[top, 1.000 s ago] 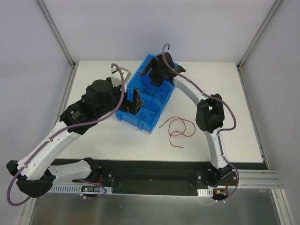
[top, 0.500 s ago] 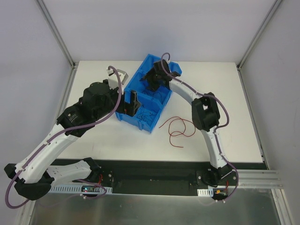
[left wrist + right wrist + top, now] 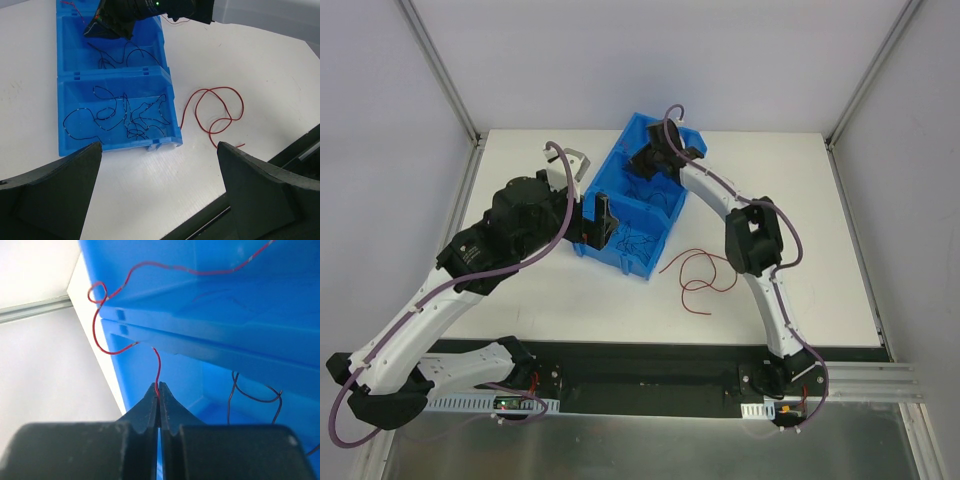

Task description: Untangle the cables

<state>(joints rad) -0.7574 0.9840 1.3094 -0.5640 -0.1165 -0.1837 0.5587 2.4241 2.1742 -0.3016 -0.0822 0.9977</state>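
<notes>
Right tool (image 3: pixel 158 390) clenched on red cable (image 3: pixel 159 367), strand just beyond its tips beside blue bin (image 3: pixel 225 315) wall; left tool (image 3: pixel 160 170) released, apart.

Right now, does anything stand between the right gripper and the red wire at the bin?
Nothing visible does. The right gripper is shut on the red wire, pinching it at the fingertips. From there the wire rises across the bin wall.

Top view: high, looking down. Wrist views nearer (right closest); all share blue bin (image 3: pixel 115 146).
</notes>
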